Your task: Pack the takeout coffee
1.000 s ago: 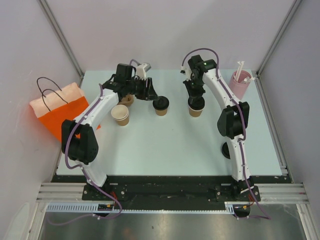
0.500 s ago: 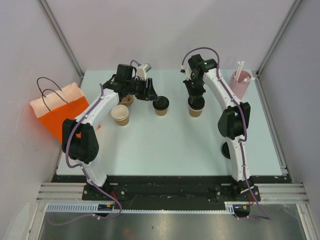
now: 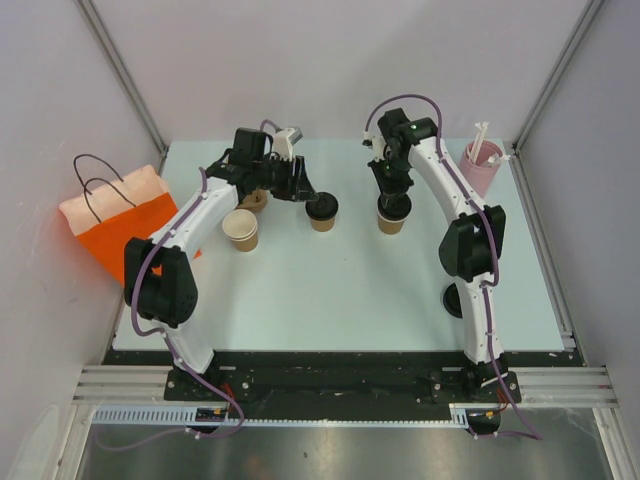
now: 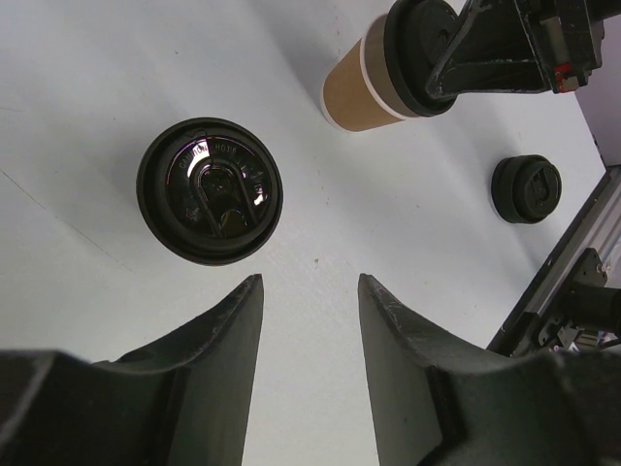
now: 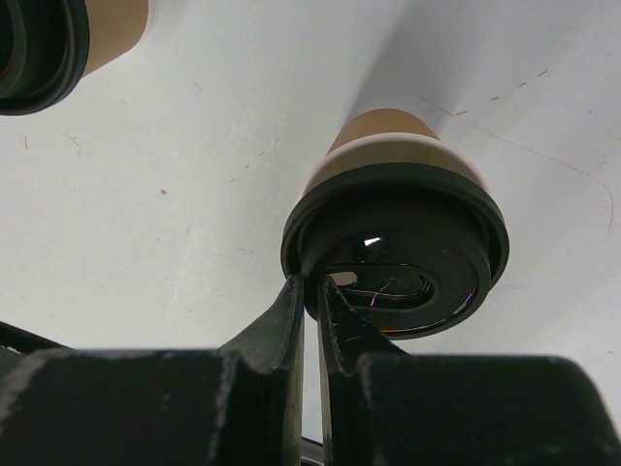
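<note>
My right gripper (image 5: pixel 310 289) presses, shut and empty, on round black plastic lid of tan paper cup on pale worktop (image 3: pixel 340 300), likely to seat it. Left gripper (image 4: pixel 309 291) half open, empty, above twin cup (image 4: pixel 209 189), probably aligning for grasp.

Surface: pale table (image 3: pixel 330 300) | Mid-back: left lidded cup (image 3: pixel 321 208) and right lidded cup (image 3: pixel 390 224) are stood upright, apart | Left: open cup (image 3: pixel 241 230) is stood; orange bag (image 3: pixel 115 225) is seen at the edge | Back right: pink cylinder (image 3: pixel 478 172) is stood with white straws (image 3: pixel 481 133)
</note>
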You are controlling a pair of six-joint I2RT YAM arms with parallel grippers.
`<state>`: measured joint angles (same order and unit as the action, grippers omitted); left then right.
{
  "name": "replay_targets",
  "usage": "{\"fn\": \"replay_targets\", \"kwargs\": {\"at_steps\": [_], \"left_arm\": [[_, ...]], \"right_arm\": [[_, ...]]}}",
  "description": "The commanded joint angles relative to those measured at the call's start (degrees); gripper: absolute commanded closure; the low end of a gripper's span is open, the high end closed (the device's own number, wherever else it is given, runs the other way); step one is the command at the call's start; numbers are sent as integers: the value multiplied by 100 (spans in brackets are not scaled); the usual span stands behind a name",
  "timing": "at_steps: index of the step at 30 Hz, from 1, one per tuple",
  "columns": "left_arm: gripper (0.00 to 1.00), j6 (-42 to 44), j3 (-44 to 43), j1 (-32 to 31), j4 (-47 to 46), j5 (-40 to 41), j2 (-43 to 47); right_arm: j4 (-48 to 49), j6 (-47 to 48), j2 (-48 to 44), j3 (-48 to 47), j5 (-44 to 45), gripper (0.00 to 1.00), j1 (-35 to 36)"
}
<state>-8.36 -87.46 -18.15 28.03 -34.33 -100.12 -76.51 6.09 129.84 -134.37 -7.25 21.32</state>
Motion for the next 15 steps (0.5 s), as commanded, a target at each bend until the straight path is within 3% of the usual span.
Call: {"fn": "replay_targets", "kwargs": {"at_steps": [1,15], "left_arm": [[51,133,-175,-4,-35,49,45],[51,142,-157,-4,-35,31,45]], "right_arm": [[-576,59,32,-151,-93,100,4],[-549,112,287,-231,-251,100,-84]]}}
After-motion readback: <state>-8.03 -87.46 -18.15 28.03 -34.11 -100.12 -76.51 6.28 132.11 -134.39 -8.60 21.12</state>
